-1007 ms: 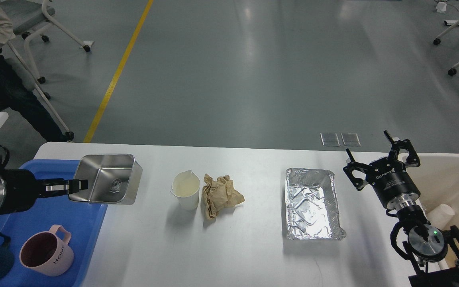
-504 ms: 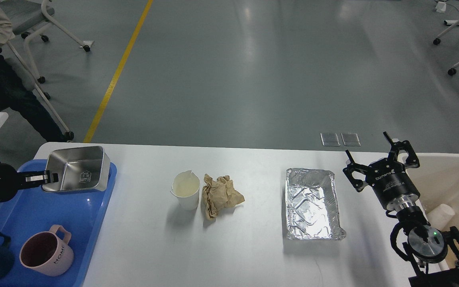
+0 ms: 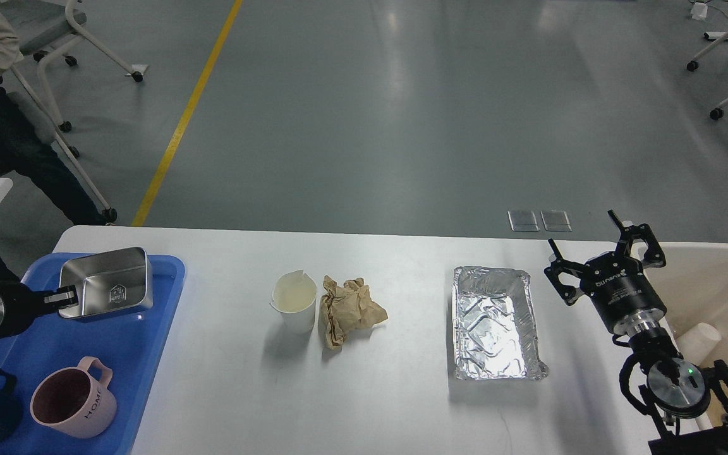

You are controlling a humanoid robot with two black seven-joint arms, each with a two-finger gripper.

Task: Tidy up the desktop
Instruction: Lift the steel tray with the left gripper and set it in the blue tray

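Left gripper (image 3: 68,296) jaws clamp steel tin (image 3: 106,284) rim, tilted over blue tray (image 3: 73,354) (reusables, apparently). Right gripper (image 3: 598,256) jaws spread, empty, at desk (image 3: 402,404) 3 o'clock beside bin (image 3: 718,278).

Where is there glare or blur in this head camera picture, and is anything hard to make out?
Head view: sharp overall; pale ceiling-light streaks glare on the grey floor; the foil tray and steel container show bright reflections; soft shadows fall toward the camera from the paper cup; the desktop is evenly lit.
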